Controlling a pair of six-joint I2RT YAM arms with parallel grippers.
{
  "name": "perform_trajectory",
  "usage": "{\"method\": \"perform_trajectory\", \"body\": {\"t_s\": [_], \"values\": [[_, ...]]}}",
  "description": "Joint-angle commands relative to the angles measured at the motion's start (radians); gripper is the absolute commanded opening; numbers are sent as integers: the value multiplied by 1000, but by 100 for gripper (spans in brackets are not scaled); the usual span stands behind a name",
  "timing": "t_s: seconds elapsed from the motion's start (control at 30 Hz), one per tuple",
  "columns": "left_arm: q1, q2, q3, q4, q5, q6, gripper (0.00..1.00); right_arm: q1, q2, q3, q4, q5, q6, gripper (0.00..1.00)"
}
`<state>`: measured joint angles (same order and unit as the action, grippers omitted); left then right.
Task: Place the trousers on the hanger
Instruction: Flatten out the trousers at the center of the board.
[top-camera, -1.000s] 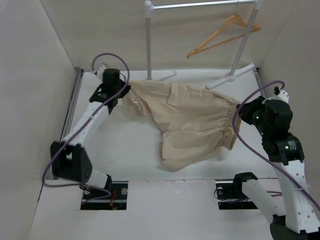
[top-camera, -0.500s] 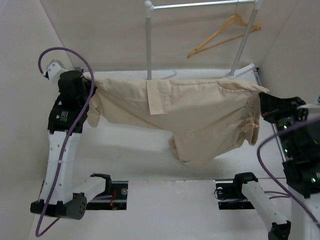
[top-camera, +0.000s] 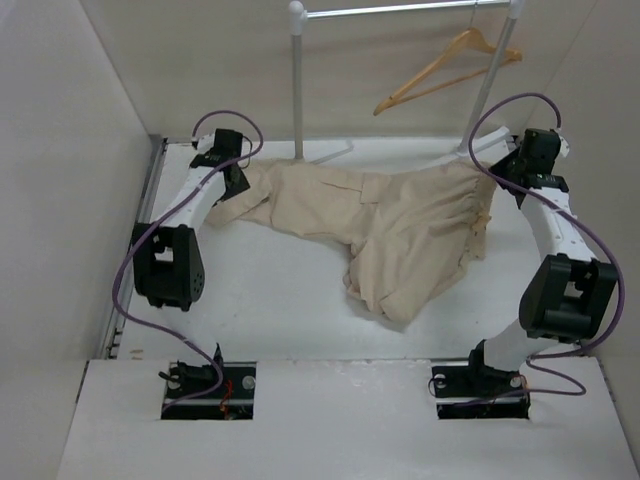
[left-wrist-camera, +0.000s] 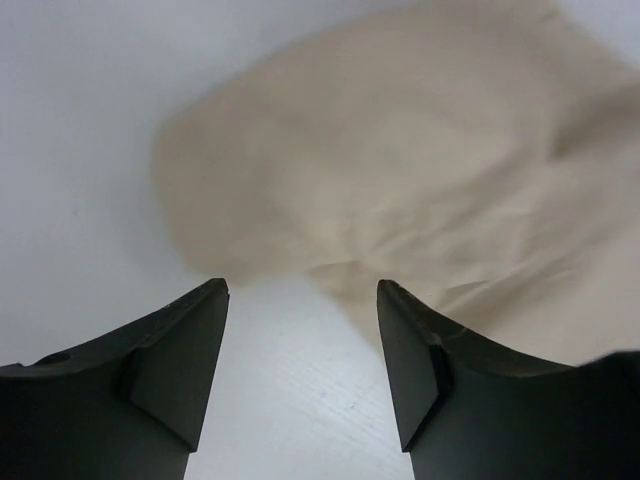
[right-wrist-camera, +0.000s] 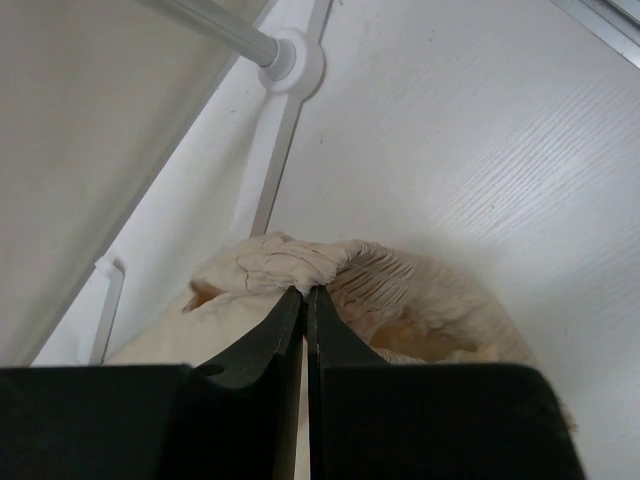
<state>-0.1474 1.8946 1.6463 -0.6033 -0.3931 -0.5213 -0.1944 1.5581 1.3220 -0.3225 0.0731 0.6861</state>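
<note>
White counter (top-camera: 260, 300) under the clothes rail (top-camera: 297, 90) bears our trousers (top-camera: 400, 235), the hanger (top-camera: 466, 40) up on that rail; with our left gripper (left-wrist-camera: 302, 290) open and empty and only our right gripper (right-wrist-camera: 305, 292) pinching the waistband, we risk the cloth slipping free on a lift.

The white counter (top-camera: 270, 300) carries the beige trousers (top-camera: 400, 225), which lie crumpled across its far half. They stretch from near the far left corner to near the far right corner, and one rumpled fold sags toward the middle of the counter. The gathered waistband is at the right end. Along the far edge, the white feet of the clothes rail (top-camera: 298, 90) rest flat on the counter, just beside the cloth.
</note>
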Motion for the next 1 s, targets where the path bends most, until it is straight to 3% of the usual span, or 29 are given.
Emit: {"method": "perform_trajectory", "body": {"t_s": [0.0,0.1,0.2,0.53,0.7,0.83,0.97], "values": [[36,-322,-311,98,-24,-34,61,5,-17,74,112,-10,21,7],[71,-361,-442,181,68,-104,60,8,-42,43,115,-12,24,7],[62,-306,-441,249,158,-128,58,16,-96,-4,128,-18,24,7],[-137,53,-120,324,115,59,55,14,-286,-219,123,-61,12,8],[-143,155,0,303,109,83,57,13,-311,-265,128,-90,7,8],[-134,254,104,255,71,110,50,14,-308,-270,129,-91,6,9],[-120,307,164,226,42,130,29,13,-291,-264,132,-91,4,9]]}}
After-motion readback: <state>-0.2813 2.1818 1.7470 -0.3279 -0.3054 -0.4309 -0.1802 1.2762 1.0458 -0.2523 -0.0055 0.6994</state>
